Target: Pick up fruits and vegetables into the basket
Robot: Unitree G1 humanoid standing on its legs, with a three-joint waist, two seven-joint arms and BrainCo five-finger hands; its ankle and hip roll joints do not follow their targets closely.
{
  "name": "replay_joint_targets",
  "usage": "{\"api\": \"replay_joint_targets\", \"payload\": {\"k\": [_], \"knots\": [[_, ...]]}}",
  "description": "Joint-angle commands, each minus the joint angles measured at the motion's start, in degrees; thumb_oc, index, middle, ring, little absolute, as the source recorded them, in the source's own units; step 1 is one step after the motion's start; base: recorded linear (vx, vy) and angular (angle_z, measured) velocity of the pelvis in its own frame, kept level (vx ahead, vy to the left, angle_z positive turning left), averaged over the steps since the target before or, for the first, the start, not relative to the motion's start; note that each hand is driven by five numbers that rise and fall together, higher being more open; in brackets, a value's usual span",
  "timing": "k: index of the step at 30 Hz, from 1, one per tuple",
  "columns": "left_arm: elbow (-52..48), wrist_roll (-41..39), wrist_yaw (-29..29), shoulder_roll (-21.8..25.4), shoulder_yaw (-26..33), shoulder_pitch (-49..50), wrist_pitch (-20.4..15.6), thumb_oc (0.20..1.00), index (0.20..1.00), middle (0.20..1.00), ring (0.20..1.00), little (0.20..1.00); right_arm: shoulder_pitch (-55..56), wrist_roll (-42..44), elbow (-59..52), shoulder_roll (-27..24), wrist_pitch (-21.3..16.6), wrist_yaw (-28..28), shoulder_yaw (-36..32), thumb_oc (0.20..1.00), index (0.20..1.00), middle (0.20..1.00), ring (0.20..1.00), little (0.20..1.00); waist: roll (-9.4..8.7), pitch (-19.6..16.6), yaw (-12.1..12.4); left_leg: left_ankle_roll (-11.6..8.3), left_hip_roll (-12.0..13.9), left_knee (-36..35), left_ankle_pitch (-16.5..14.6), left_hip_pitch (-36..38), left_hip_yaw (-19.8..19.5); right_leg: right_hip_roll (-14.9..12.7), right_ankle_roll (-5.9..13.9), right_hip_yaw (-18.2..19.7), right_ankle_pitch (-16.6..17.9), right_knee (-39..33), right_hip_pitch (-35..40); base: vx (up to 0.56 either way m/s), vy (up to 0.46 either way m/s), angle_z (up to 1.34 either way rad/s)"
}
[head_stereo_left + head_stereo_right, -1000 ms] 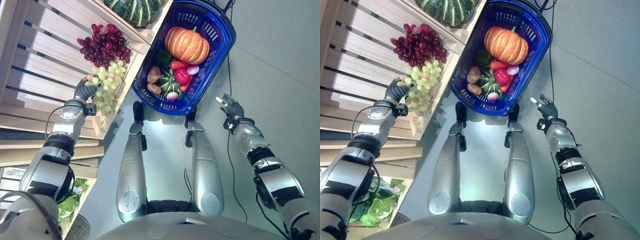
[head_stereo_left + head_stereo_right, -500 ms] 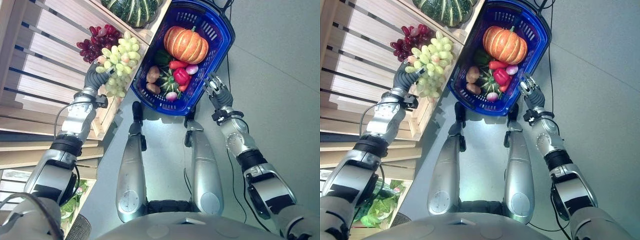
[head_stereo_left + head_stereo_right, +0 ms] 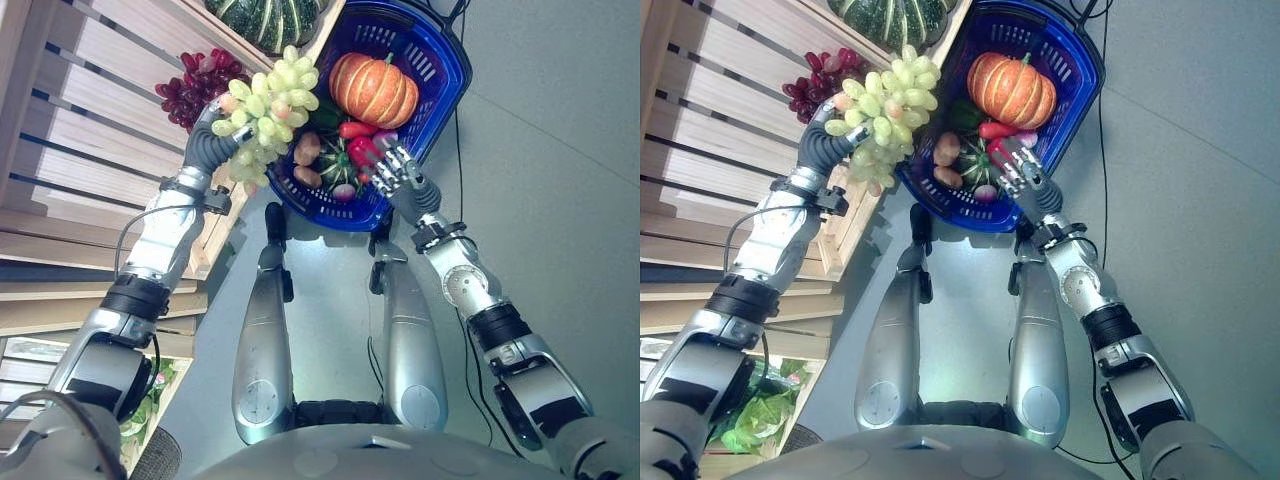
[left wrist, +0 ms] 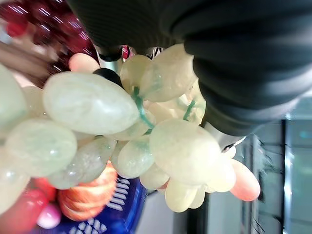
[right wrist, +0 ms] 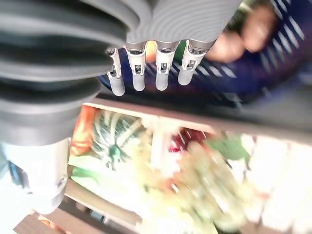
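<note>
1. The left hand [image 3: 213,140] held the green grape bunch [image 3: 265,95], fingers curled round it, at the blue basket's [image 3: 445,75] left rim.
2. The right hand [image 3: 400,178] hovered with straight fingers over the basket's near edge.

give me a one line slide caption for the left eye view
Left hand carries a green grape bunch from the wooden crate toward the blue basket while the open right hand reaches its near rim.

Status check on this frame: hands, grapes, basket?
Left hand shut on green grapes, held at blue basket rim. Right hand open at basket's near edge. Nothing blocking the drop.
</note>
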Motion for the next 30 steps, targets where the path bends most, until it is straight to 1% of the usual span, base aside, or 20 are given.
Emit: {"api": "replay_joint_targets", "payload": {"k": [1,2,4,8,10,14,15,16,20,24,26,30], "knots": [[-6.49,0.99,-1.85,0.38,0.70,-1.26,-5.91,0.200,0.200,0.200,0.200,0.200,2.72,7.65,-6.01,1.55,3.52,5.98,0.14,1.000,1.000,1.000,1.000,1.000,-0.35,-0.78,0.04,4.13,-4.66,2.79,-3.51,-0.73,2.65,1.43,-1.72,-4.59,-1.73,-2.55,4.79,0.00,0.000,0.00],[-7.63,1.84,-2.12,0.11,0.16,-1.32,-6.08,0.200,0.200,0.200,0.200,0.200,2.76,9.23,-6.37,1.87,4.58,6.80,0.90,1.000,1.000,1.000,1.000,1.000,-0.43,-0.78,0.14,4.12,-4.64,2.57,-3.44,-0.63,2.63,1.38,-1.68,-4.69,-1.62,-2.82,4.95,0.00,0.000,0.00],[-9.48,2.11,-2.57,0.10,-0.62,-1.49,-5.61,0.200,0.200,0.200,0.200,0.200,2.74,10.67,-7.16,2.28,5.21,7.16,1.75,1.000,1.000,1.000,1.000,1.000,-0.46,-0.78,0.22,4.16,-4.70,2.25,-3.22,-0.55,2.54,1.47,-1.64,-4.67,-1.40,-3.02,4.99,0.00,-0.008,0.02],[-11.84,2.59,-3.12,0.63,-1.90,-1.50,-6.40,0.200,0.200,0.200,0.200,0.200,3.01,11.34,-8.22,2.10,5.85,8.39,3.08,1.000,1.000,1.000,1.000,1.000,-0.58,-0.78,0.27,4.18,-4.70,1.97,-3.01,-0.55,2.52,1.45,-1.57,-4.78,-1.09,-3.46,5.10,0.00,-0.020,0.05],[-13.08,2.01,-4.64,0.78,-2.47,-1.90,-6.73,0.200,0.200,0.200,0.200,0.200,2.87,11.48,-8.53,1.90,6.22,9.06,3.91,1.000,1.000,1.000,1.000,1.000,-0.67,-0.78,0.34,4.14,-4.71,2.03,-2.94,-0.58,2.48,1.42,-1.55,-4.83,-0.97,-3.55,5.18,0.00,-0.022,0.04],[-13.70,1.64,-5.56,0.74,-2.79,-2.18,-6.64,0.200,0.200,0.200,0.200,0.200,2.70,11.79,-8.57,1.80,6.55,9.48,4.27,1.000,1.000,1.000,1.000,1.000,-0.71,-0.78,0.38,4.14,-4.69,1.96,-2.89,-0.56,2.47,1.39,-1.51,-4.89,-0.90,-3.61,5.19,0.00,0.000,0.00],[-14.77,2.04,-8.24,0.89,-4.41,-2.94,-4.77,0.200,0.200,0.200,0.200,0.200,2.10,12.78,-9.32,1.29,6.81,10.66,4.92,1.000,1.000,1.000,1.000,1.000,-0.78,-0.78,0.38,4.12,-4.76,1.91,-2.74,-0.72,2.40,1.27,-1.34,-5.04,-0.61,-3.82,5.11,0.00,0.000,0.00],[-15.25,2.29,-8.66,1.09,-5.25,-3.22,-3.81,0.200,0.200,0.200,0.200,0.200,1.90,13.06,-9.66,1.20,6.67,11.02,5.14,1.000,1.000,1.000,1.000,1.000,-0.81,-0.78,0.34,4.10,-4.80,1.97,-2.68,-0.82,2.41,1.29,-1.29,-5.05,-0.49,-3.86,5.07,0.00,0.000,0.00],[-15.11,0.65,-11.59,1.83,-7.25,-3.72,-2.84,0.200,0.200,0.200,0.200,0.200,1.26,15.30,-11.31,0.27,6.98,12.25,6.10,1.000,1.000,1.000,1.000,1.000,-0.87,-0.78,0.17,4.11,-4.77,2.01,-2.57,-0.94,2.40,1.37,-1.14,-4.96,-0.24,-3.94,4.91,0.00,0.000,0.00],[-15.19,0.87,-13.36,2.07,-8.88,-4.43,-1.18,0.200,0.200,0.200,0.200,0.200,0.49,16.50,-11.62,0.09,7.02,12.58,6.55,1.000,1.000,1.000,1.000,1.000,-0.87,-0.78,0.12,4.14,-4.66,2.04,-2.56,-0.94,2.47,1.36,-1.03,-4.96,-0.07,-3.98,4.86,0.00,0.000,0.00],[-15.23,1.49,-14.20,2.43,-9.99,-4.99,0.28,0.200,0.200,0.200,0.200,0.200,0.01,17.25,-11.82,-0.21,6.67,13.02,6.72,1.000,1.000,1.000,1.000,1.000,-0.87,-0.78,0.13,4.14,-4.72,1.98,-2.56,-0.77,2.48,1.30,-0.88,-5.04,0.05,-4.12,5.04,0.00,0.000,0.00],[-14.62,1.37,-15.18,2.84,-11.13,-5.57,1.57,0.200,0.200,0.200,0.200,0.200,-0.66,18.37,-12.24,-0.79,5.66,13.55,6.71,1.000,1.000,1.000,1.000,1.000,-0.93,-0.78,0.12,4.17,-4.85,1.84,-2.51,-0.60,2.44,1.30,-0.72,-5.15,0.27,-4.36,5.19,0.00,0.000,0.00]]}}
